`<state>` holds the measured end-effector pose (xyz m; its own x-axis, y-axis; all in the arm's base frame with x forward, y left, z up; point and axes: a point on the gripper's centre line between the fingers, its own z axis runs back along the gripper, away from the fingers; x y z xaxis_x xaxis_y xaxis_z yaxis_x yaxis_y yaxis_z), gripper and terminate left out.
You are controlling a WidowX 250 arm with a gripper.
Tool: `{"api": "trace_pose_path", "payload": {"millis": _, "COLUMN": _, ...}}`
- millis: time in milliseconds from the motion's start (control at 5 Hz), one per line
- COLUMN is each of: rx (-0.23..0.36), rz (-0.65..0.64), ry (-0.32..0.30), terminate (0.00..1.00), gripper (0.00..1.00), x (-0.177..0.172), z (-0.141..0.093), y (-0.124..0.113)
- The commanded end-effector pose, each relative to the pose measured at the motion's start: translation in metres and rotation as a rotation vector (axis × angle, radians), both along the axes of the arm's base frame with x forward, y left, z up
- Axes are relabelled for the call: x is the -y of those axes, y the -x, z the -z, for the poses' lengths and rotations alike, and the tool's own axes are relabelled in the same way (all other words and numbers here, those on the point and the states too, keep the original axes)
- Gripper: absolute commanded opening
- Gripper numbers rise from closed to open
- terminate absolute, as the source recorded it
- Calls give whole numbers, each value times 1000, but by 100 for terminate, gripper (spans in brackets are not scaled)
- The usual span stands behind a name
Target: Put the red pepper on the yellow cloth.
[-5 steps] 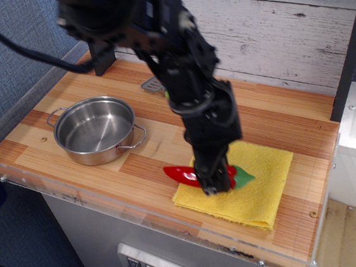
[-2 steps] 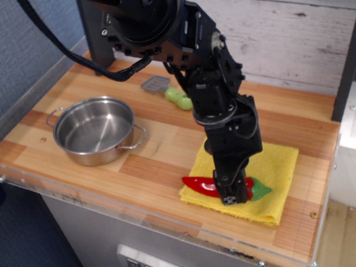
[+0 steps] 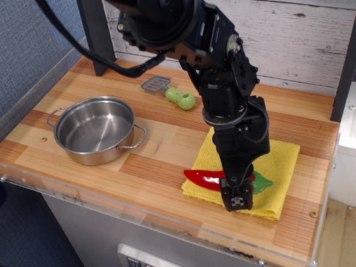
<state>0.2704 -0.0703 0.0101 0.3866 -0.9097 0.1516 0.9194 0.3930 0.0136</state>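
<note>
The red pepper (image 3: 203, 177) lies across the front left part of the yellow cloth (image 3: 278, 161). Its red tip pokes out past the cloth's left edge and its green stem cap (image 3: 260, 182) shows to the right of the fingers. My gripper (image 3: 238, 199) points straight down over the pepper's middle. Its fingers stand close together and cover that part, and they look shut on the pepper. The fingertips reach down to the cloth near its front edge.
A steel pot (image 3: 96, 129) stands at the left of the wooden counter (image 3: 166, 141). A green-handled grey spatula (image 3: 172, 91) lies at the back behind the arm. A clear plastic rim runs along the counter's front edge (image 3: 143, 223). A plank wall stands behind.
The gripper, the pepper and the cloth under them have shifted to the right. The arm now uncovers the spatula behind it.
</note>
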Motion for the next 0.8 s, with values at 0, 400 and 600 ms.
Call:
{"api": "trace_pose_path", "payload": {"millis": 0, "rx": 61, "rz": -15, "ry": 18, "terminate": 0, "gripper": 100, "x": -2, "z": -31, "y": -11}}
{"api": "trace_pose_path", "payload": {"millis": 400, "rx": 168, "rz": -31, "ry": 65, "terminate": 0, "gripper": 100, "x": -3, "z": -86, "y": -27}}
{"api": "trace_pose_path", "payload": {"millis": 600, "rx": 201, "rz": -46, "ry": 76, "terminate": 0, "gripper": 100, "x": -6, "z": -105, "y": -24}}
